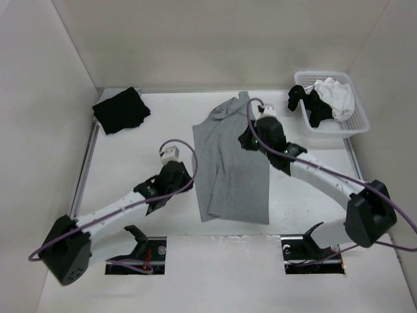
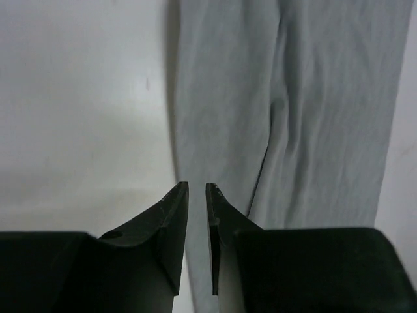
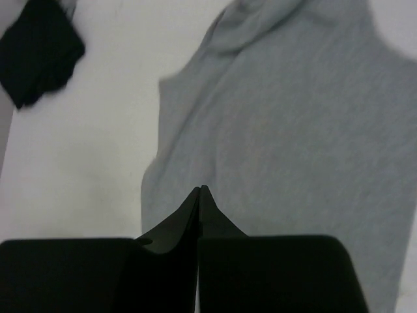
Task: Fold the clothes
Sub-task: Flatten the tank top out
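**Item:** grey sleeveless top (image 1: pixel 231 166).
**Location:** centre of the surface (image 1: pixel 124 156). It lies flat, neck end far, hem near. It appears spread to its full width, which would suit a crosswise fold next.

**Left pincer** (image 2: pixel 197 189): tips a slit apart, gripping nothing. It sits just beside the top's left edge, probably placed to take that edge.

**Right pincer** (image 3: pixel 200 190): tips together, no cloth visible between them. It is raised over the top's right side, toward the neck.

**Also present:**
- Folded black garment (image 1: pixel 120 109), far left, well apart; seemingly set aside.
- Basket (image 1: pixel 339 132), far right, holding black and white clothing.
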`<action>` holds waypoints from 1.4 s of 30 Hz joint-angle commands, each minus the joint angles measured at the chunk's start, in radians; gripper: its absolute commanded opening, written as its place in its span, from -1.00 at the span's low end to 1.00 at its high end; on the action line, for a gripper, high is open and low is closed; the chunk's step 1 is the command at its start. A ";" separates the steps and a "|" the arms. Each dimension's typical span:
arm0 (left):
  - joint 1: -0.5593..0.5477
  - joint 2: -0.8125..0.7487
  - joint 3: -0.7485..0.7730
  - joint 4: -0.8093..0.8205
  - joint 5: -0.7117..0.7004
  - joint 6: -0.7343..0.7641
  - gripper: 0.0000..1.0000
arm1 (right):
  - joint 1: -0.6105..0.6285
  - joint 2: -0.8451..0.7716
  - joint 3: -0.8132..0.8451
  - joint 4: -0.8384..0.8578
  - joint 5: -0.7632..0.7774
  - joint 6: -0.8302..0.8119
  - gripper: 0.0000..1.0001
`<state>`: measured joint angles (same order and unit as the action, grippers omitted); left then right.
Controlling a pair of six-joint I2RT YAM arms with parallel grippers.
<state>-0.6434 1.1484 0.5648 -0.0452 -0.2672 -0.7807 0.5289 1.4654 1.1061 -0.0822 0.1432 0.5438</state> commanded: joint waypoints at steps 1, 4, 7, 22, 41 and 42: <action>-0.112 -0.203 -0.103 -0.220 0.000 -0.204 -0.67 | 0.071 -0.110 -0.188 0.131 0.062 0.053 -0.95; -0.273 -0.300 -0.169 -0.314 -0.010 -0.377 -0.50 | 0.145 -0.232 -0.333 0.124 0.098 0.074 -0.89; -0.399 -0.308 -0.210 -0.289 -0.050 -0.509 -0.34 | 0.208 -0.354 -0.435 0.102 0.119 0.108 -0.83; -0.526 -0.090 -0.215 -0.254 -0.135 -0.657 -0.43 | 0.357 -0.613 -0.615 -0.019 0.230 0.219 -0.74; -0.539 -0.006 -0.215 -0.300 -0.070 -0.657 -0.66 | 0.357 -0.655 -0.640 -0.002 0.230 0.225 -0.69; -0.539 0.000 -0.210 -0.300 -0.070 -0.651 -0.68 | 0.357 -0.659 -0.640 -0.004 0.230 0.225 -0.68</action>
<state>-1.1740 1.1034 0.3698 -0.2443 -0.3592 -1.4322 0.8783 0.8276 0.4740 -0.1051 0.3538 0.7582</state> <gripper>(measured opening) 0.167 0.155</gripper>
